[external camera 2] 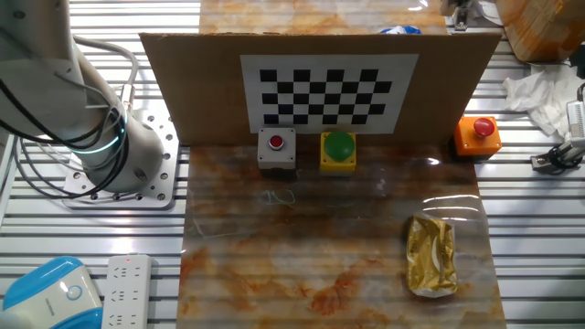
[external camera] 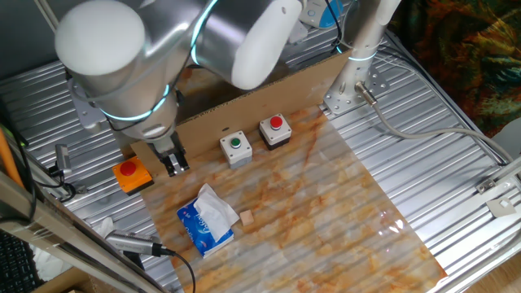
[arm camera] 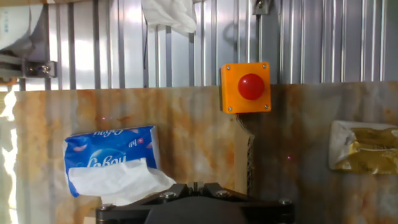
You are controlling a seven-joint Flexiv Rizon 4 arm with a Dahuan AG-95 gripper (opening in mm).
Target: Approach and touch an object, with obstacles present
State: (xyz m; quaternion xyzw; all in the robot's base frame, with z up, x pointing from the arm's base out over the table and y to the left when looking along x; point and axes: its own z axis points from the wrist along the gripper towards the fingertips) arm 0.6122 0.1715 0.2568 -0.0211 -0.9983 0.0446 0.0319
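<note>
My gripper (external camera: 174, 164) hangs well above the table's left end, just right of an orange box with a red button (external camera: 131, 175). Its fingers are shut and hold nothing. In the hand view the gripper (arm camera: 199, 185) points down at the table, still apart from that orange box. A brown cardboard wall (external camera: 269, 89) stands behind a green button box (external camera: 236, 148) and a red button box (external camera: 275, 131). In the hand view the wall shows end-on as a thin edge (arm camera: 250, 155) below the orange box. In the other fixed view the wall (external camera 2: 183, 91) carries a checkerboard, and the gripper is hidden.
A blue tissue pack (external camera: 207, 221) and a small wooden block (external camera: 246, 218) lie near the front. The tissue pack (arm camera: 112, 163) is left of the wall's edge, a gold packet (arm camera: 364, 146) right of it. A metal post (external camera: 358, 49) stands at the back.
</note>
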